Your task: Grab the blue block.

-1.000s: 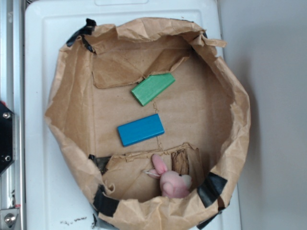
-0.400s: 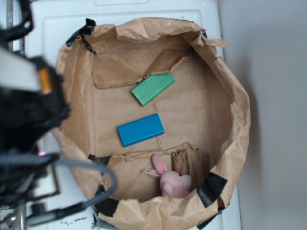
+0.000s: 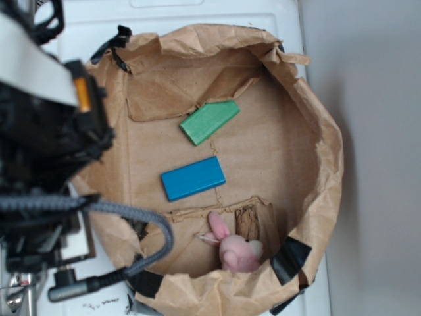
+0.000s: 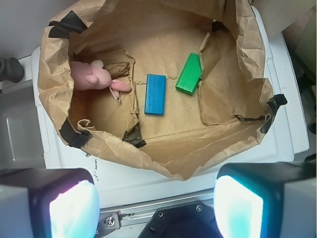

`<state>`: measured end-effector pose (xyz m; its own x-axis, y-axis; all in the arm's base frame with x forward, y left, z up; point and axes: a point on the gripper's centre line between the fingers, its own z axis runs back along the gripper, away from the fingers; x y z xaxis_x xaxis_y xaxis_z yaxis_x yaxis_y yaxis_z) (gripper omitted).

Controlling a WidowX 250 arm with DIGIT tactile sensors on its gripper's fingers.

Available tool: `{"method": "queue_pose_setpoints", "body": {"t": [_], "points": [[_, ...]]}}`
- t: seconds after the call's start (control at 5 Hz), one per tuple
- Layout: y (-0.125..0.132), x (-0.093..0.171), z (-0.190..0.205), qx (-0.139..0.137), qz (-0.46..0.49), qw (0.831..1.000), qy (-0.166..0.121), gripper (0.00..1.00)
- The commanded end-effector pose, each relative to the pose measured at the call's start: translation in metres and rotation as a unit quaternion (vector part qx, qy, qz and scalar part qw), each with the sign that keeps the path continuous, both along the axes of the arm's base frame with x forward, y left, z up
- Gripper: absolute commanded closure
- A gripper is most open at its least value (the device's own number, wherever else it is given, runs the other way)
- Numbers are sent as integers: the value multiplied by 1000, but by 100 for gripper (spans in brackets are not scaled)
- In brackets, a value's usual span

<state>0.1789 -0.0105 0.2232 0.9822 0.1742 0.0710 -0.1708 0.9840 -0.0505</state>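
My end effector (image 4: 156, 201) sits at the near bottom edge of the wrist view, its two pale finger pads (image 4: 69, 208) spread wide apart with nothing between them. It hangs outside the crumpled brown paper bag (image 4: 163, 161), on the near side of the rim, above the white plastic bench (image 4: 148, 183). In the exterior view only the blurred black arm (image 3: 49, 141) and its grey cable (image 3: 131, 214) show at the left; the fingers themselves are cut off there.

I judge this to be the approach step: nothing is gripped and the end effector is well apart from its target. The flat bright blue rectangular wooden block (image 4: 155, 94) lies flat on the bag's floor near the middle, clear of the walls. Just beside it, not touching, lies the flat green wooden block with a slanted corner (image 4: 189, 74). On the other side, against a folded flap, sits a small pink plush rabbit (image 4: 91, 75), one ear reaching close to the blue block.

The next move, as I read it, calls for carrying the end effector forward over the rim, centring it above the blue block, keeping the wrist as it is so the pads span its short width, then descending.

Hard to judge from here: how deep the bag is and how much clearance the rim leaves. The brown rolled thing behind the rabbit I cannot identify. The arm hides the bag's left wall in the exterior view.
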Motion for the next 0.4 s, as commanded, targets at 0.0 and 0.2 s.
{"method": "queue_pose_setpoints", "body": {"t": [0.0,0.2], "points": [[0,25,-23,-16,38,998,-47,0],[1,45,-55,-22,51,997,-52,0]]}}
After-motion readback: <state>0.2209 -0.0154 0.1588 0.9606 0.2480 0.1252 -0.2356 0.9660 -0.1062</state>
